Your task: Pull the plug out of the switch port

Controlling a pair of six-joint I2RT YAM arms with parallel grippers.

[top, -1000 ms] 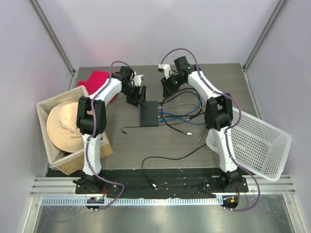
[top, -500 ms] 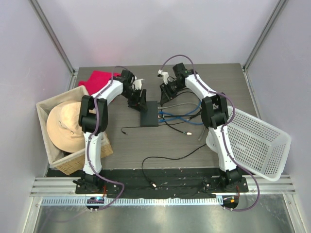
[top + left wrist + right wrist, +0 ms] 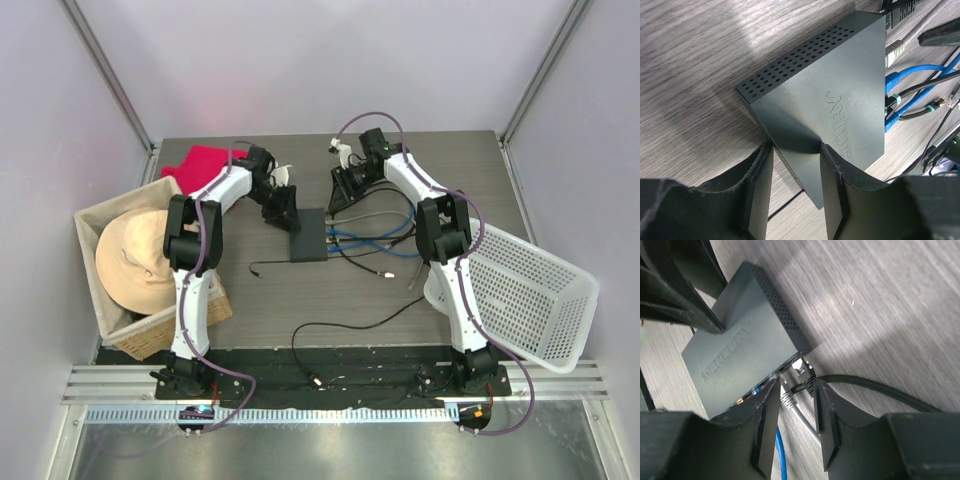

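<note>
The switch (image 3: 308, 236) is a flat matte-black box in the middle of the table, with cables plugged along its right edge. In the left wrist view the switch (image 3: 825, 100) carries a black plug (image 3: 897, 10), a grey plug (image 3: 894, 50) and blue plugs (image 3: 892, 80). My left gripper (image 3: 795, 187) is open and straddles the switch's left edge. My right gripper (image 3: 792, 405) is open just above the socket edge of the switch (image 3: 740, 355). The black plug (image 3: 807, 377) and the grey plug (image 3: 787, 397) lie between its fingers.
A wicker basket (image 3: 110, 215) holding a straw hat stands at the left, with a red cloth (image 3: 205, 165) behind it. A white plastic basket (image 3: 520, 290) lies tilted at the right. Blue and black cables (image 3: 375, 240) spread right of the switch. A loose black cable (image 3: 350, 320) lies nearer.
My right gripper has come down and left to the switch's socket edge. My left gripper has shifted slightly nearer the switch's far-left corner. The switch has not moved.
</note>
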